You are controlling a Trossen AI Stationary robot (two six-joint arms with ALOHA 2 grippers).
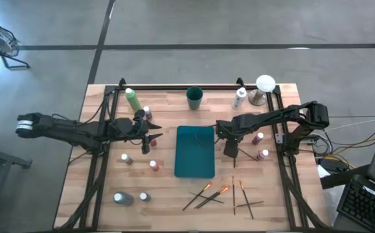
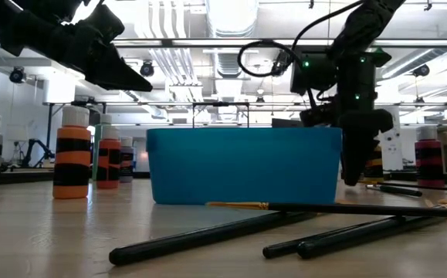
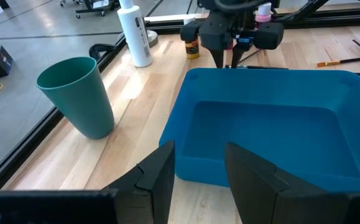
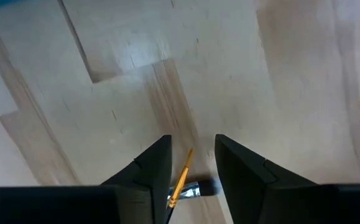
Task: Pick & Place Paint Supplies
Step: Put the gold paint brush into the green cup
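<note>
My right gripper (image 1: 230,153) (image 2: 352,179) points straight down just right of the teal tray (image 1: 195,165), open and low over the table. In the right wrist view a brush's orange tip and metal ferrule (image 4: 181,178) show between its fingers. My left gripper (image 1: 153,138) (image 3: 198,180) is open and hovers left of the tray, facing it. Other brushes (image 1: 206,193) (image 1: 240,197) lie near the table's near edge. Small white-capped bottles (image 1: 126,158) (image 1: 154,165) (image 1: 258,138) (image 1: 263,155) stand upright on both sides. The light-green bottle (image 1: 133,99) stands at far left. My right gripper has one finger on each side of the brush (image 4: 181,178), coming from above with the fingers pointing down. I cannot tell whether they touch it.
A green cup (image 1: 195,98) (image 3: 80,96), a white bottle (image 1: 239,98) and a white-domed object (image 1: 265,84) stand along the far edge. Black frame rails run down both sides of the table. Two more bottles (image 1: 122,198) sit near the left front corner.
</note>
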